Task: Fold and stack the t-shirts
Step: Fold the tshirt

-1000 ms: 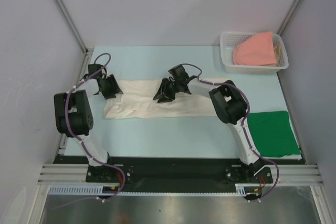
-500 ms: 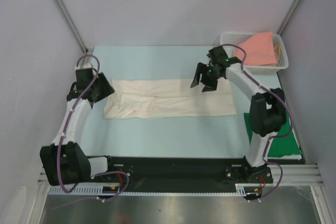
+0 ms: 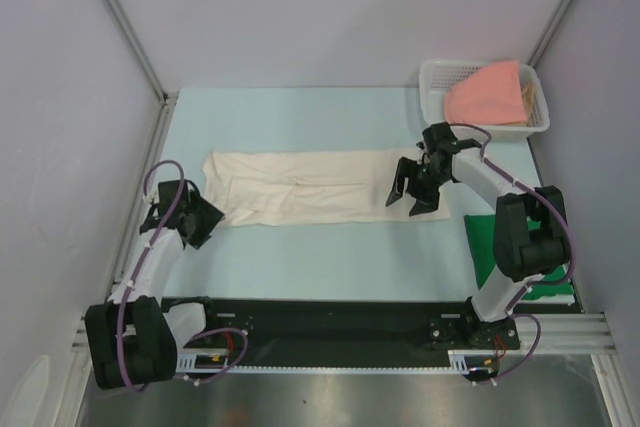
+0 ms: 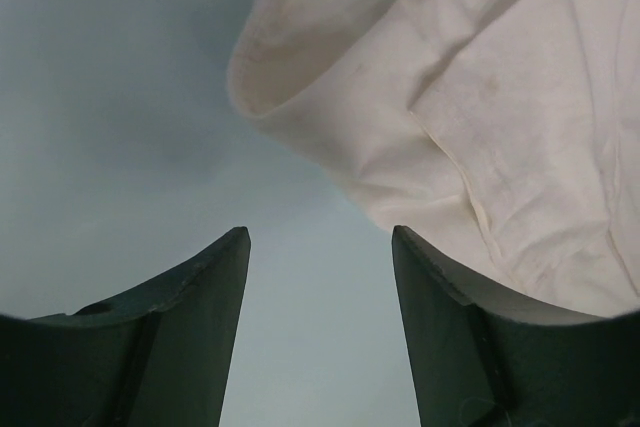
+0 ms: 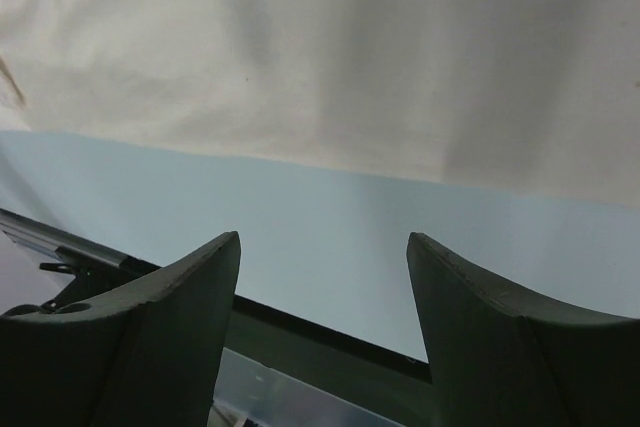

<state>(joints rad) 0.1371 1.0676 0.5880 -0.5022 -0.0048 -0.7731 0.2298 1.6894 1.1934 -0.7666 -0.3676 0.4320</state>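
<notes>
Here, 1 cream t-shirt (image 3: 310,187) lay as a long band across the counter (image 3: 300,117). Left tool (image 3: 205,222) beside its left end, right tool (image 3: 408,202) over its right end: both stood released, empty. Recommended: pinch matching corners, lift evenly.

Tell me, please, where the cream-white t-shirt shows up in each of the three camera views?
Top external: the cream-white t-shirt lies as a long strip across the middle of the table.
Left wrist: the t-shirt fills the upper right, its rounded end pointing left.
Right wrist: the t-shirt fills the upper half, its straight edge running across.
Shared landmark: the pale blue table showing beside the shirt's edge in all three.
</notes>
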